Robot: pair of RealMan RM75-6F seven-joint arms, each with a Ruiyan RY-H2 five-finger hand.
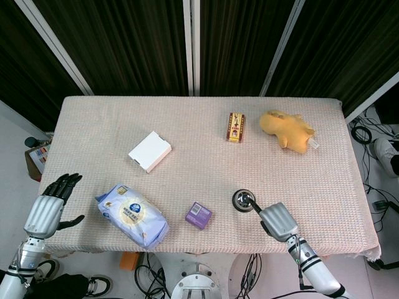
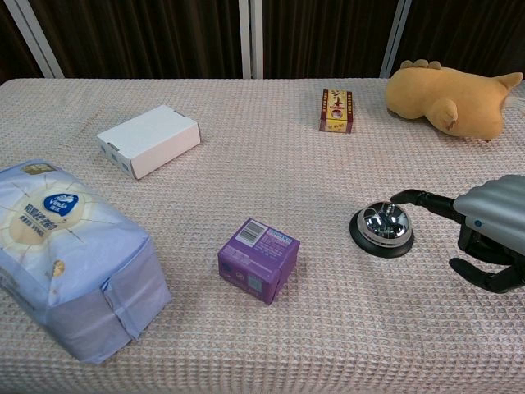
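A small silver call bell [image 1: 243, 199] [image 2: 381, 226] on a black base stands near the table's front edge, right of centre. My right hand [image 1: 278, 222] [image 2: 495, 231] lies just right of it. One dark finger [image 2: 420, 199] stretches out to the bell's top and another curls below it. Whether the fingertip touches the bell I cannot tell, and the hand holds nothing. My left hand [image 1: 52, 203] hovers at the table's front left corner with its fingers spread and empty, nearest the blue-white tissue pack [image 1: 132, 215] [image 2: 66, 256]. The chest view does not show it.
A purple box [image 1: 199, 215] [image 2: 257, 258] sits left of the bell. A white box [image 1: 149, 151] [image 2: 148, 140] lies at mid left. A small red-yellow packet [image 1: 235, 127] [image 2: 336, 111] and a yellow plush toy [image 1: 288, 130] [image 2: 454, 92] lie at the back right. The tablecloth [image 1: 199, 168] is woven pink.
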